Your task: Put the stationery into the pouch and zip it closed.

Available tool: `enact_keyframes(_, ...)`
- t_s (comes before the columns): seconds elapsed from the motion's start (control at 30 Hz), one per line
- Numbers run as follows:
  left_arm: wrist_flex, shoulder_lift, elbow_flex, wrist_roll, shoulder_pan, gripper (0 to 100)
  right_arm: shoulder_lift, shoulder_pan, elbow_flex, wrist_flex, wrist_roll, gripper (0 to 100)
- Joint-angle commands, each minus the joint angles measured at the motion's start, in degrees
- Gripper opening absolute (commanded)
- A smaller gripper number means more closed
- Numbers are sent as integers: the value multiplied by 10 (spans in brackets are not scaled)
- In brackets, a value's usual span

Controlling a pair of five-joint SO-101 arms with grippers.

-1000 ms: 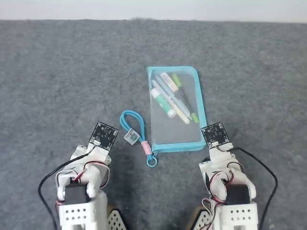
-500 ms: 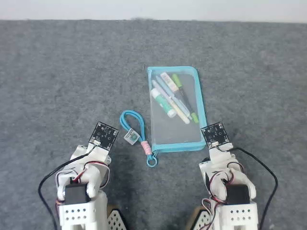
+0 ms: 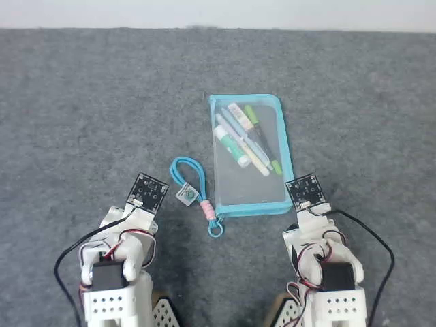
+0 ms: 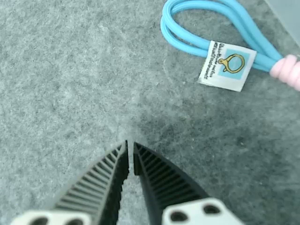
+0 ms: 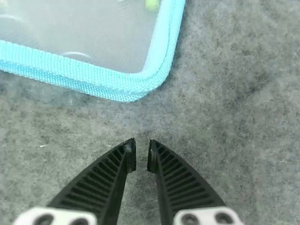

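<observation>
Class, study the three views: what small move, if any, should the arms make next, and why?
Probably no move at all. The pens already lie inside the pouch, its strap trails from the near corner, and the left gripper and right gripper sit shut and empty over bare mat. Whether the zip is fully closed cannot be told.

Left gripper [image 4: 130,147]: jaws were nearly together, nothing between them, above the grey mat [image 4: 61,70]. Blue strap [image 4: 176,37]: lay looped on the mat, apart from the gripper, bearing a white tag [image 4: 227,65] and pink bead [image 4: 291,70].
</observation>
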Motion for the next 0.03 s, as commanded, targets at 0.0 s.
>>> enact_keyframes(0.0,4,-6,-4,-7,-4,13,-1,7,12,2,-4,48)
